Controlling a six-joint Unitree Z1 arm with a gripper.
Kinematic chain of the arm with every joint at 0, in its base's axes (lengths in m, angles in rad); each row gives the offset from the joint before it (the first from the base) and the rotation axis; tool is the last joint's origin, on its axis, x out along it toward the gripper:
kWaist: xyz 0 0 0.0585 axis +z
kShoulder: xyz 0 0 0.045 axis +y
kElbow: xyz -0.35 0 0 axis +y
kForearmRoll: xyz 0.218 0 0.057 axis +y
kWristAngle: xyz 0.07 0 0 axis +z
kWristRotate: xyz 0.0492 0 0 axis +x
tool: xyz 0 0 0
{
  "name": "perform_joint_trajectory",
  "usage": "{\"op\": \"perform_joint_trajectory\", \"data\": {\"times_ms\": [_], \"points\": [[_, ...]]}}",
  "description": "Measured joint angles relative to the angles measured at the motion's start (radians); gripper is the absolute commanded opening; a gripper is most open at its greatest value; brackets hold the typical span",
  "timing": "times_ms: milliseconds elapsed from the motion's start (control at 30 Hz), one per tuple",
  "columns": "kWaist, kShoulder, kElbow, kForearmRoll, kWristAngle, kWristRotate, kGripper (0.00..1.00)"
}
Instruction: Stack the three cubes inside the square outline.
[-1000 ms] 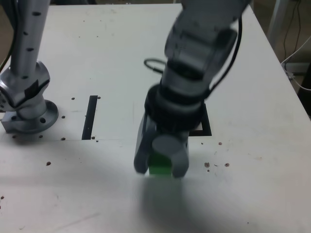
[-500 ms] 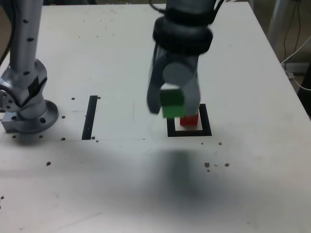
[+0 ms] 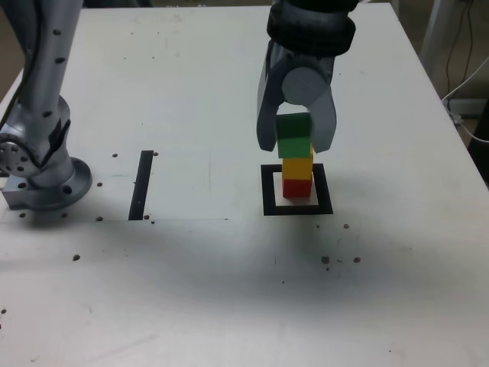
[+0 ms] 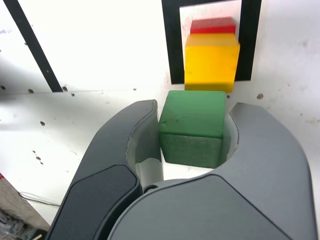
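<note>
Gripper [image 3: 296,145] fingers [image 4: 135,145] clamped on green cube [image 3: 293,136], at or just above yellow cube [image 3: 297,167] (contact unclear). Yellow sits on red cube [image 3: 297,187] inside square outline [image 3: 267,191] on worktop [image 3: 191,92].

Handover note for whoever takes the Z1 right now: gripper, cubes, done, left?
Gripper: shut on the green cube, over the stack.
Red cube sits inside the square outline, yellow cube on top of it.
Green cube is at the top of the yellow one; whether it is fully seated cannot be told. In the wrist view it looks a little off-centre from the yellow.
Done: red and yellow stacked in the outline.
Left: probably settle green squarely on yellow, open, and lift clear without nudging the stack.
</note>
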Motion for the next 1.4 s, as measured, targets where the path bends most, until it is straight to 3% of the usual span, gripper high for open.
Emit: {"op": "perform_joint_trajectory", "data": {"times_ms": [433,833,933,1033,1100,1167,1400], "points": [[0.039,0.027,-0.009,-0.001,0.032,0.038,0.28],[0.045,0.048,-0.02,-0.007,0.039,0.042,0.29],[0.045,0.048,-0.02,-0.007,0.039,0.042,0.44],[0.045,0.049,-0.019,-0.007,0.037,0.044,0.76],[0.045,0.05,-0.016,-0.007,0.034,0.046,0.89],[0.045,0.05,-0.014,-0.007,0.033,0.047,0.93],[0.045,0.05,-0.007,-0.007,0.033,0.048,0.94]]}}
